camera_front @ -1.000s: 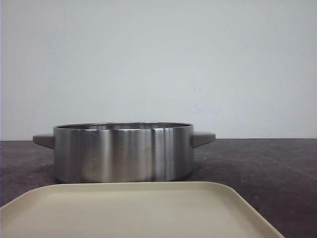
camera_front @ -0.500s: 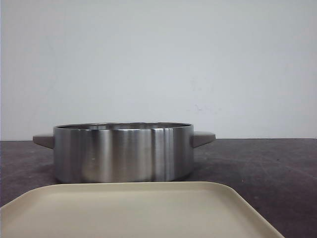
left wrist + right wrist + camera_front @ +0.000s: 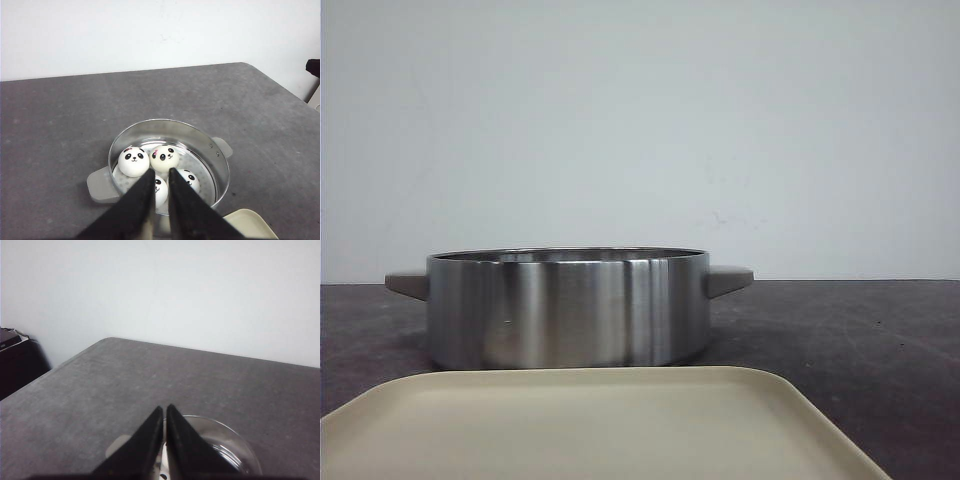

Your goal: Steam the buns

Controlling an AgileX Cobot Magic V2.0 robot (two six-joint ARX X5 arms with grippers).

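1. The dark grey tabletop (image 3: 860,340) fills the lower part of every view and meets a plain white wall behind.
2. A cream tray (image 3: 600,425) lies nearest the camera in the front view; the left wrist view catches only one corner of it (image 3: 247,223), just beside the pot, and the right wrist view shows none of it.
3. A steel pot (image 3: 568,307) with two flat side handles stands on the tabletop behind the tray. The front view shows only its outer wall, while the left wrist view looks down into it (image 3: 205,150); the right wrist view shows part of its rim (image 3: 230,440).
4. The buns (image 3: 134,161), four white ones with panda faces, sit together inside the pot on a perforated insert, all visible only in the left wrist view; two are partly hidden by the fingers.
5. The left hand (image 3: 160,176) hangs above the pot, its fingers nearly together and holding nothing.
6. The right hand (image 3: 164,410) hangs above the pot's edge, its fingertips closed and empty.
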